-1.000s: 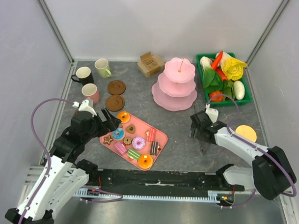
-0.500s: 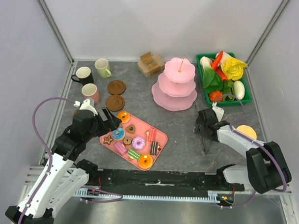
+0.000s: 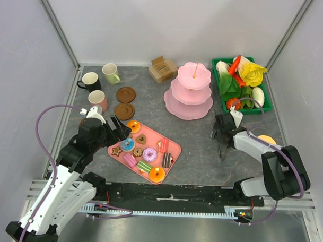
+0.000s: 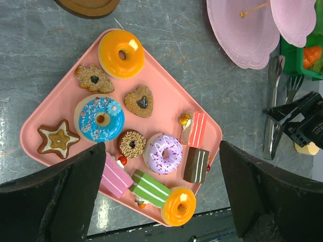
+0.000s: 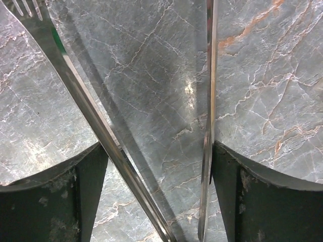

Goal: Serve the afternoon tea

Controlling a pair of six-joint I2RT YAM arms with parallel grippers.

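Observation:
Several toy pastries lie on the flat pink tray: an orange donut, a blue donut, a purple donut, cake slices and cookies. My left gripper hovers open and empty over the tray's back-left edge. The black mug, pale green mug and pink mug stand at the back left by two brown coasters. My right gripper is open low over metal tongs. Both tong arms run between its fingers.
A pink three-tier stand stands at back centre with a cardboard box behind it. A green basket of toy vegetables is at the back right. A yellow-orange disc lies by the right arm. The tongs also show in the left wrist view.
My right gripper has moved back, toward the green basket, along the tongs. The left arm has hardly moved.

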